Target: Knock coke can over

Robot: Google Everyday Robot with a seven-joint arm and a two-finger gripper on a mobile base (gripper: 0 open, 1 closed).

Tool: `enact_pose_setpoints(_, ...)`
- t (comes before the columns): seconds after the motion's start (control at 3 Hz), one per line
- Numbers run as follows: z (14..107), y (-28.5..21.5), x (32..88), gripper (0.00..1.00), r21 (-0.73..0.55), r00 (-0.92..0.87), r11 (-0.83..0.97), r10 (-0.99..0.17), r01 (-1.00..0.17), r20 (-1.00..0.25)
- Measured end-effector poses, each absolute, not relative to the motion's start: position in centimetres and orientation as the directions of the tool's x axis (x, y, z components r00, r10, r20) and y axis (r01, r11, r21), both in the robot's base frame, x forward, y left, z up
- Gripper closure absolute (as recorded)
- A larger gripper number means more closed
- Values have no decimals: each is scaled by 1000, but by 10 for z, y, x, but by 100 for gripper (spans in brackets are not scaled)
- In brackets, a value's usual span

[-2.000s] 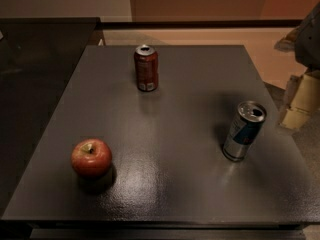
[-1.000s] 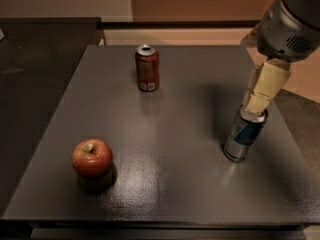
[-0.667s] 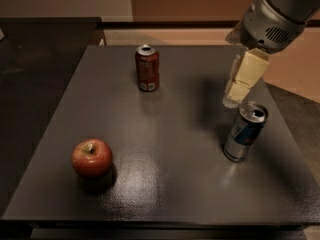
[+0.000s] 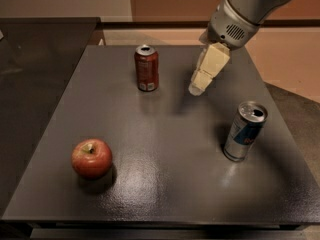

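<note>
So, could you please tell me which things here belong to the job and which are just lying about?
Job:
coke can, upright at the rear of the table
tool, hovering to its right, apart from it

Lying about:
red apple, front left
silver-and-blue can, right

— What is seen of the coke can?
— A short red can with a silver top is seen, and a small white patch is carried near its base. It is stood upright on the dark table, toward the far edge, left of the middle.
— And where is the gripper found?
— It is held over the table to the right of the coke can, apart from it.
</note>
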State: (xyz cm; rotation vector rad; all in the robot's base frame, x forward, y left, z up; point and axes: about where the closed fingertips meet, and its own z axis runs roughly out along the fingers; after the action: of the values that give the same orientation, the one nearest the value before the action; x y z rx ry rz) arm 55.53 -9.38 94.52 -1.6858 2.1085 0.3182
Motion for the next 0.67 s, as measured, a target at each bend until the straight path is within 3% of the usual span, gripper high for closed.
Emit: enact_pose_setpoints(0.67,917,-50,590,0,-138,-173,296,-813,-945,-557)
